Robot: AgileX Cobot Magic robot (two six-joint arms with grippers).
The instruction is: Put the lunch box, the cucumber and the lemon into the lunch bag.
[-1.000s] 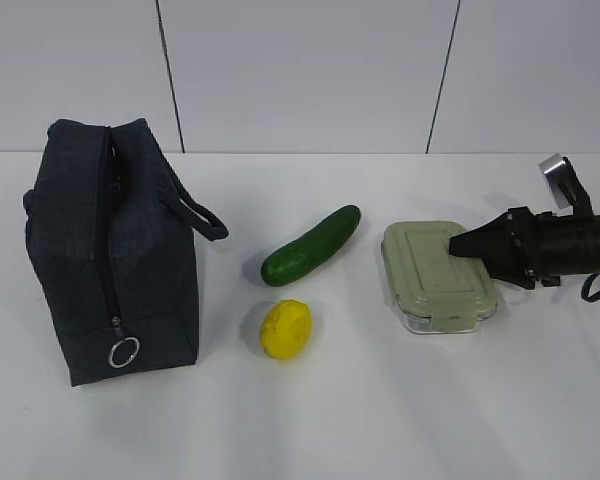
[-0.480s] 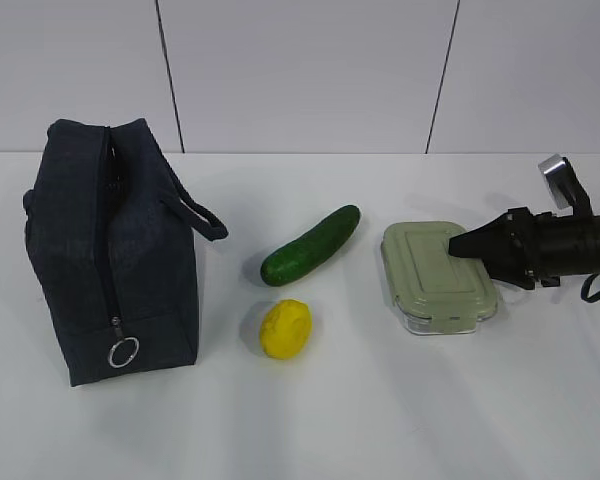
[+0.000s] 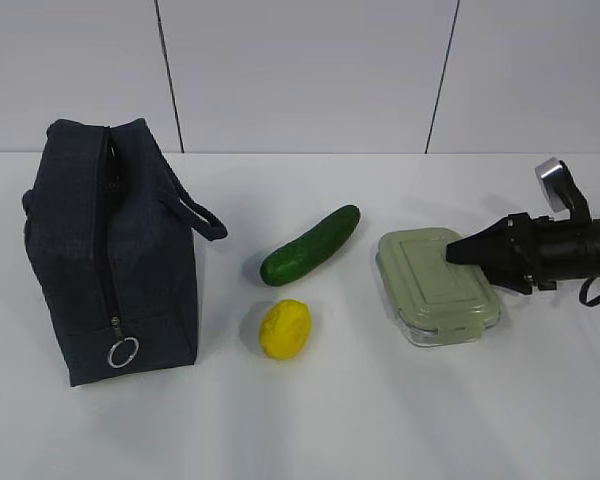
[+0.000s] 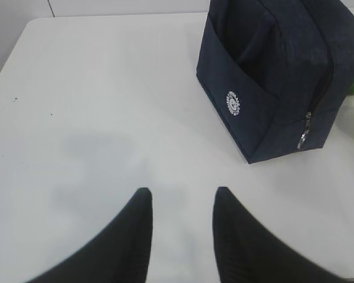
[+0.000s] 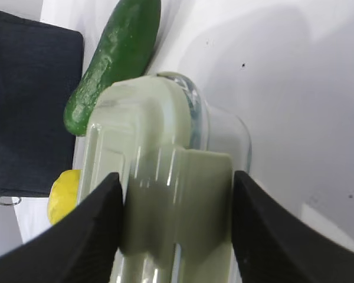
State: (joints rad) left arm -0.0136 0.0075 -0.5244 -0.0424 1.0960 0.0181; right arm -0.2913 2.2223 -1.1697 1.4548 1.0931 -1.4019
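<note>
The lunch box (image 3: 435, 285) with its sage-green lid lies on the white table at the right. My right gripper (image 3: 452, 252) comes in from the right and its jaws clamp the lid's end clip, seen close in the right wrist view (image 5: 177, 177) on the box (image 5: 141, 118). The cucumber (image 3: 310, 245) lies left of the box, and the lemon (image 3: 285, 328) sits in front of it. The navy lunch bag (image 3: 110, 250) stands at the far left, its ring pull (image 3: 123, 351) low on the end face. My left gripper (image 4: 180, 191) is open and empty over bare table, left of the bag (image 4: 277, 76).
The right wrist view also shows the cucumber (image 5: 115, 59), the lemon (image 5: 62, 194) and the bag (image 5: 23, 100) beyond the box. A loop handle (image 3: 200, 218) sticks out of the bag toward the cucumber. The table's back edge meets a pale panelled wall (image 3: 300, 70).
The lunch box has shifted a little to the left and turned slightly with the right gripper on its end. The bag, cucumber and lemon have not moved.
</note>
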